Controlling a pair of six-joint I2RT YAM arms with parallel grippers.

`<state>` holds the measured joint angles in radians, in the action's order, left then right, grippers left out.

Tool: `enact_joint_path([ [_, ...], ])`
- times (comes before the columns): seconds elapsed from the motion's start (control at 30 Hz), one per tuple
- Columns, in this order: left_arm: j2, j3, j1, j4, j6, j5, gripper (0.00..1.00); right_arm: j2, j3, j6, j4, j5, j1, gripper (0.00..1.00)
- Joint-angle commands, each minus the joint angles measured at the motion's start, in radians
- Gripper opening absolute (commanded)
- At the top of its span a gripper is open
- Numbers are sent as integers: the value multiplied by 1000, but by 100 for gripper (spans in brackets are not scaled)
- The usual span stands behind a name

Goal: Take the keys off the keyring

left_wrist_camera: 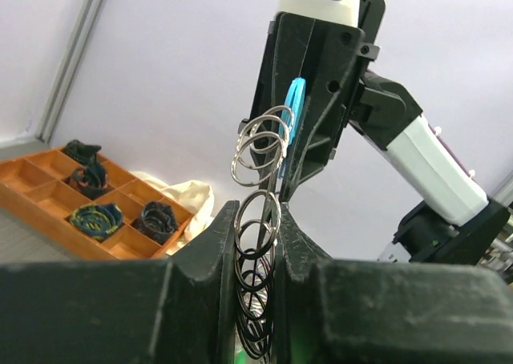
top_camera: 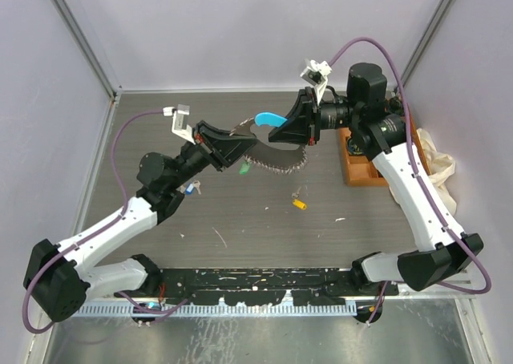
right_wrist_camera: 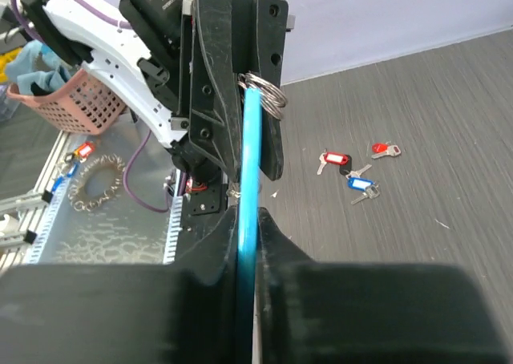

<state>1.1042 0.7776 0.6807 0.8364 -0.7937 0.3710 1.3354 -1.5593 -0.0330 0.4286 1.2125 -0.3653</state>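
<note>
- Small keys with red and blue plastic heads (right_wrist_camera: 349, 171): lying loose on the grey table top (top_camera: 240, 228), close beside the left arm and apart from the chain.
- Left gripper (left_wrist_camera: 258, 228): black, two-fingered, raised above the table; the jaws are clamped on one end of the keyring, with linked rings standing up between the fingers.
- Small green-headed key (top_camera: 243, 170): seen just under the left gripper, next to the chain; whether it is attached to the chain cannot be told.
- Keyring (top_camera: 276, 162), a silvery-grey chain of linked rings with a light-blue curved plastic piece (top_camera: 271, 119): held off the table, sagging in an arc between the two grippers.
- Right gripper (right_wrist_camera: 248, 220): black, two-fingered, facing the left gripper at close range; its jaws are closed on the light-blue piece, which runs edge-on between the fingers.
- Small yellow object (top_camera: 299, 204): lying on the table below the chain, well apart from it.
- Orange compartment tray (top_camera: 357, 171): placed at the right side of the table, coiled dark fabric bands visible in several compartments.
- Cream cloth (top_camera: 437, 159): bunched just right of the tray.
</note>
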Motion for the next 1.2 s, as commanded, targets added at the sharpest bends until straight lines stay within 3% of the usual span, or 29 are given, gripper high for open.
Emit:
enact_joint_path([
  [0.0,-5,32,4,128,21,27,0,-24,-71,20,42,36,-11,1],
  [0.03,-11,21,3,126,30,25,3,-23,-101,74,102,6,-11,1],
  [0.1,-42,-23,3,116,74,16,42,-9,-192,229,263,-84,-11,1],
  [0.13,-66,-52,2,93,105,11,53,0,-239,308,336,-130,-11,1],
  [0.2,-128,-114,2,35,188,-4,67,19,-333,433,462,-214,-13,1],
  [0.27,-193,-188,2,-8,304,-24,74,28,-393,521,533,-279,-23,1],
  [0.4,-264,-349,3,87,457,-20,77,38,-456,679,638,-270,-45,1],
  [0.5,-246,-345,3,115,483,21,76,60,-510,752,701,-260,-47,1],
  [0.87,-27,-272,116,371,537,-3,74,80,-504,700,681,-205,-46,1],
  [1.17,59,-234,227,394,661,-278,76,79,-502,679,678,-178,-47,1],
])
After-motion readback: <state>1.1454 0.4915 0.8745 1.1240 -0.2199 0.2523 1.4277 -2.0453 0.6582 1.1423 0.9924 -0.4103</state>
